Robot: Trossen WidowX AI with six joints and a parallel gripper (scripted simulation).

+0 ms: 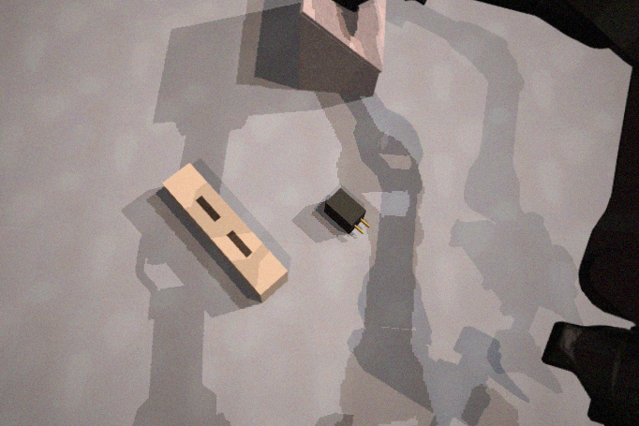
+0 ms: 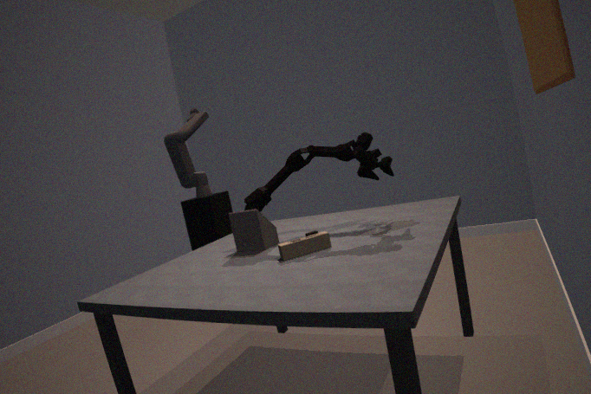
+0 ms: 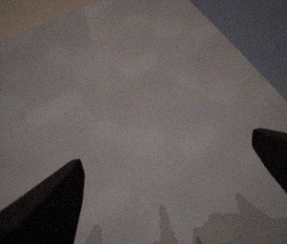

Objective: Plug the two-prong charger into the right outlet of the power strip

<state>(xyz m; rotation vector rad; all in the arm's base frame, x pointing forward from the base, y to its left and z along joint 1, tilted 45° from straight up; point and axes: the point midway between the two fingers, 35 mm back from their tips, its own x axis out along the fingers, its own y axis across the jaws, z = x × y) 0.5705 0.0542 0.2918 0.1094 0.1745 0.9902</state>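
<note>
A black charger [image 1: 344,210] with two gold prongs lies on the table in the top view; it shows small behind the strip in the exterior view [image 2: 311,233]. Its prongs point to the lower right of the top view, away from the strip. The tan power strip [image 1: 221,230] [image 2: 305,245] lies beside it, with two dark slots on its top face. My gripper [image 2: 386,177] [image 3: 168,152] is open and empty, high above the table and well away from the charger. Neither charger nor strip shows in the wrist view.
A pinkish-grey block with a sloped top [image 1: 337,54] [image 2: 248,232] stands near the arm's base. The table's edge [image 2: 248,315] shows in the exterior view and the wrist view. A second, grey arm [image 2: 181,160] stands on a black pedestal [image 2: 207,217] behind the table.
</note>
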